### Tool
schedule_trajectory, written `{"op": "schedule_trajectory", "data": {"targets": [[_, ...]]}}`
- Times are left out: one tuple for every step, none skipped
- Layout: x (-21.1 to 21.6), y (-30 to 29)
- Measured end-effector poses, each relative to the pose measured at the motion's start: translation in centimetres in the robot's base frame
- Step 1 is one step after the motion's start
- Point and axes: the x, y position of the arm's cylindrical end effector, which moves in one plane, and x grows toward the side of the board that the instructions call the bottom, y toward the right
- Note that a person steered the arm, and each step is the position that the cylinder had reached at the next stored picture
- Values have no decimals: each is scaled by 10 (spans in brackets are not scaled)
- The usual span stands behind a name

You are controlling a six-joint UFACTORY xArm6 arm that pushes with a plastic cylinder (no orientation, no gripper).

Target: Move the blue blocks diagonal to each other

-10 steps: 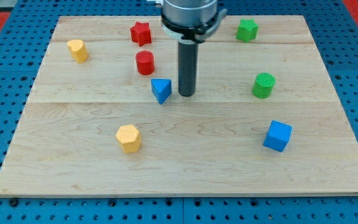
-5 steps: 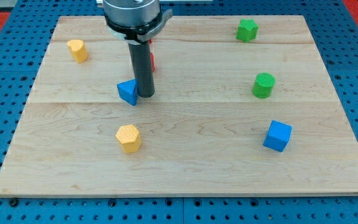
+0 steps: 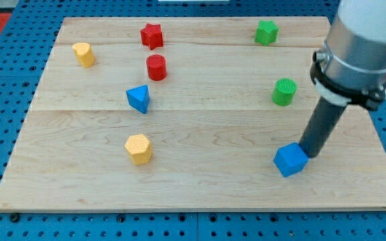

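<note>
A blue triangular block (image 3: 138, 98) lies left of the board's middle. A blue cube (image 3: 290, 159) sits at the lower right of the board. My tip (image 3: 308, 154) stands right against the cube's upper right side. The rod rises from there to the arm's grey body at the view's upper right.
A red cylinder (image 3: 156, 67) and a red star (image 3: 151, 35) lie above the triangular block. A yellow hexagonal block (image 3: 139, 148) is below it, a yellow block (image 3: 83, 53) at upper left. A green cylinder (image 3: 284, 91) and a green block (image 3: 267, 31) lie on the right.
My tip pushed the blue triangular block leftward, then crossed to the view's right. The blue cube has shifted a little left and down and turned.
</note>
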Motion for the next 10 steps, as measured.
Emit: {"op": "schedule_trajectory", "data": {"targets": [[-2,34],[28,67],[50,20],[47,-35],[42,-52],[43,-50],[43,-50],[47,-46],[71,-2],[48,23]]}}
